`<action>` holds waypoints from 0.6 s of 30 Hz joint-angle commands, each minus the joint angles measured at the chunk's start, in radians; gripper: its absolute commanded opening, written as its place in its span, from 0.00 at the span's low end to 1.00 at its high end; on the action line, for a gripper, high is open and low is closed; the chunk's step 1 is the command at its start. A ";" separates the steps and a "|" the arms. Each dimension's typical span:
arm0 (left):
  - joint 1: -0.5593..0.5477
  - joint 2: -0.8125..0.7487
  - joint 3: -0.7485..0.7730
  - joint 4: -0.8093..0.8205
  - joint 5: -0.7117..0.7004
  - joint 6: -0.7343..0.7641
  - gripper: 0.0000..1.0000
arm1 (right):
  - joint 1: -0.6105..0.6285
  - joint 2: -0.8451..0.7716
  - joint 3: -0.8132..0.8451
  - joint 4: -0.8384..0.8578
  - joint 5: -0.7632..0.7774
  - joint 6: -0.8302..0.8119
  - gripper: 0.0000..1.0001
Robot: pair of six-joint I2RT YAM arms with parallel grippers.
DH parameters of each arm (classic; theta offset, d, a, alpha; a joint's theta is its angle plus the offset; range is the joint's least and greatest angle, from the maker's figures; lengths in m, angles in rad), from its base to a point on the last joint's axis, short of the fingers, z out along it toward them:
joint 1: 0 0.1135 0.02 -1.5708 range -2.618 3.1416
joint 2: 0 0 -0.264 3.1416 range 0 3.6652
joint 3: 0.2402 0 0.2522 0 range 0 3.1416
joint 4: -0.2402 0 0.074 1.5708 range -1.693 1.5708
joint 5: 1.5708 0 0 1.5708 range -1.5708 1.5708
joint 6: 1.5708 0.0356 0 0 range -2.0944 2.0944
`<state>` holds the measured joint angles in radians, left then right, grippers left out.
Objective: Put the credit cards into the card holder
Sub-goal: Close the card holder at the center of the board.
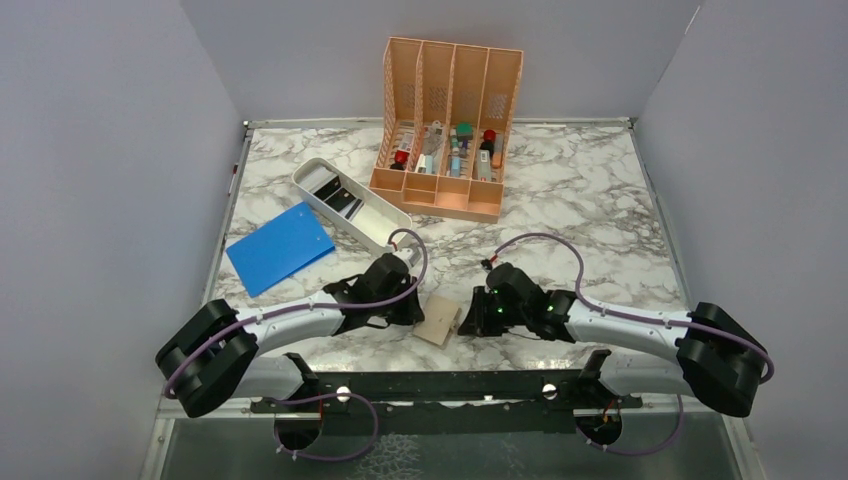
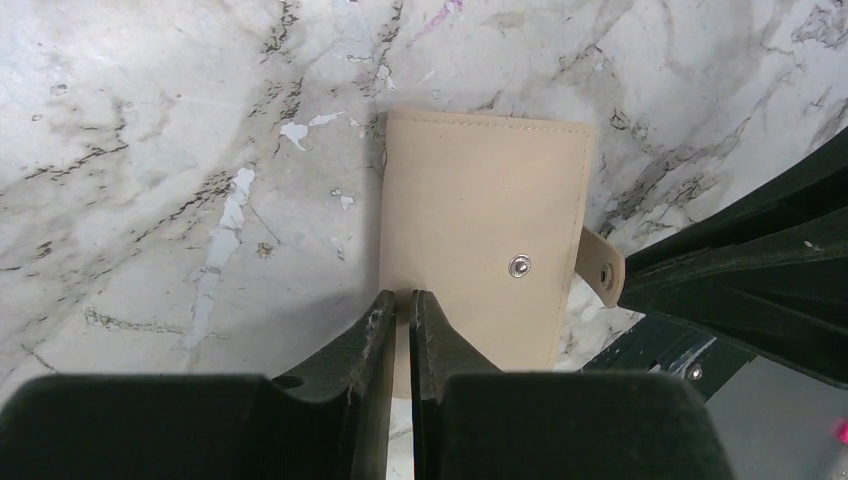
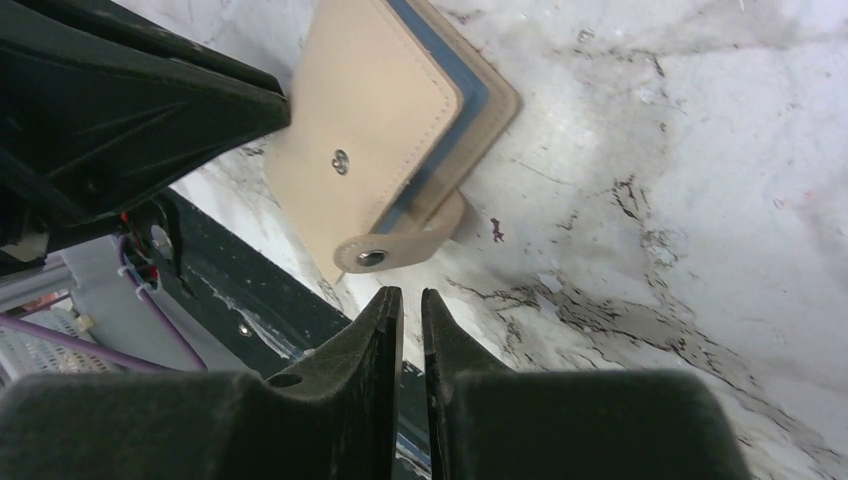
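Note:
The tan card holder (image 1: 438,320) lies folded shut on the marble table, between my two grippers. It shows in the left wrist view (image 2: 480,220) with its round snap (image 2: 519,266) and its loose strap tab (image 2: 603,272). In the right wrist view (image 3: 370,110) the blue edge of a credit card (image 3: 476,100) shows between its covers. No other card shows. My left gripper (image 2: 402,295) is shut and empty, its tips at the holder's near edge (image 1: 415,310). My right gripper (image 3: 411,292) is slightly open and empty, just short of the strap tab (image 3: 372,258).
An orange slotted rack (image 1: 450,130) with small items stands at the back. A white oblong tray (image 1: 350,205) and a large blue sheet (image 1: 280,247) lie at the left. The black base rail (image 1: 440,385) runs along the near edge, close to the holder.

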<state>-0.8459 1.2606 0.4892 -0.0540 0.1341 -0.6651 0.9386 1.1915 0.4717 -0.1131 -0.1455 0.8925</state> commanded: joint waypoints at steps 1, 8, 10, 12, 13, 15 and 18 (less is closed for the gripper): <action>-0.013 -0.015 0.027 0.026 0.020 -0.009 0.13 | -0.002 0.008 0.008 0.078 -0.009 -0.021 0.17; -0.015 0.015 0.000 0.106 0.039 -0.038 0.14 | -0.001 0.040 0.043 0.066 0.030 -0.052 0.16; -0.016 0.029 0.000 0.121 0.051 -0.042 0.14 | -0.001 0.058 0.052 0.066 0.035 -0.055 0.16; -0.018 0.037 0.001 0.133 0.060 -0.044 0.14 | -0.001 0.073 0.060 0.066 0.033 -0.056 0.16; -0.018 0.039 0.000 0.139 0.062 -0.046 0.14 | -0.001 0.077 0.064 0.068 0.029 -0.056 0.16; -0.019 0.045 0.000 0.149 0.063 -0.047 0.14 | -0.001 0.077 0.066 0.067 0.028 -0.056 0.16; -0.020 0.060 -0.005 0.161 0.063 -0.047 0.14 | -0.001 0.060 0.063 0.058 0.042 -0.054 0.16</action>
<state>-0.8600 1.2999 0.4931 0.0528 0.1719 -0.7021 0.9386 1.2621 0.5068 -0.0681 -0.1417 0.8520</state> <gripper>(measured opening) 0.138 0.157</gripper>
